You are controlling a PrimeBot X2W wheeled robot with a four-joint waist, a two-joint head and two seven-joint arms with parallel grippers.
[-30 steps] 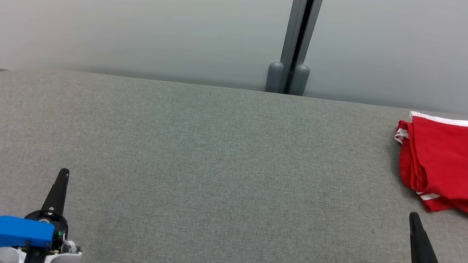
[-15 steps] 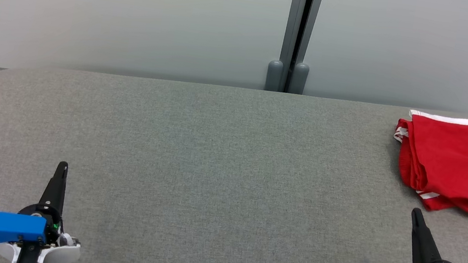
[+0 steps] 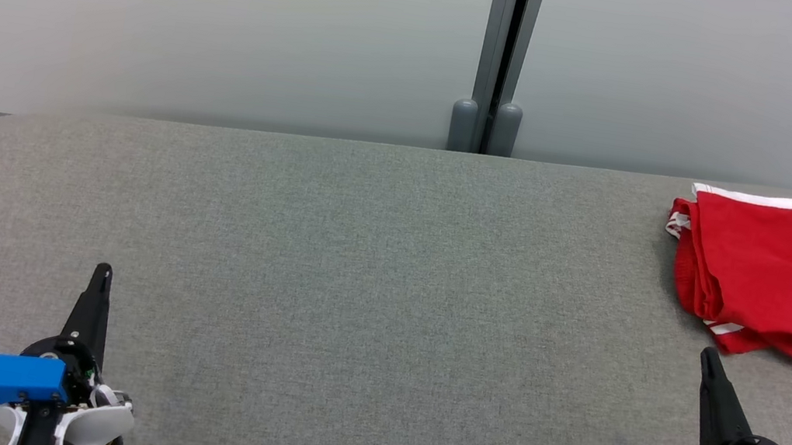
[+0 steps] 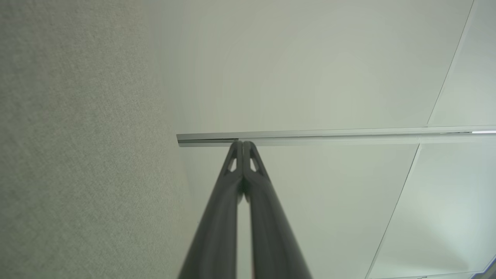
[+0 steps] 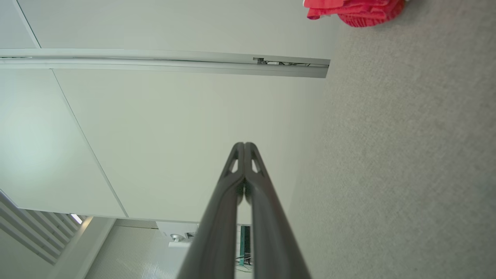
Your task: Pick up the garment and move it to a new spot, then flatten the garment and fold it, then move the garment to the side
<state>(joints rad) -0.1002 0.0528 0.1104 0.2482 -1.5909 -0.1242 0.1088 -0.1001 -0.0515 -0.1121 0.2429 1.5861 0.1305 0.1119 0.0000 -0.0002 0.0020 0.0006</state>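
Folded red jersey [image 3: 764, 278] at the far right of the grey table [image 3: 374, 266], both grippers pressed together on nothing

The red jersey lies in a loosely folded bundle on the felt-like top of the grey table, close to its far right corner. It has white trim along its far edge, and sideways black-and-white lettering on the part that the head view's right edge cuts off. The right gripper [image 3: 707, 357] sits at the lower right with its two dark fingers touching tip to tip and pinching nothing; its point aims up towards the near edge of the red jersey, near it but apart. The left gripper [image 3: 102, 273] sits at the lower left, well apart from the red jersey, its fingers likewise together and empty. Beyond the table stands a pale wall [image 3: 238, 18] with a grey post [image 3: 497, 57] running up it
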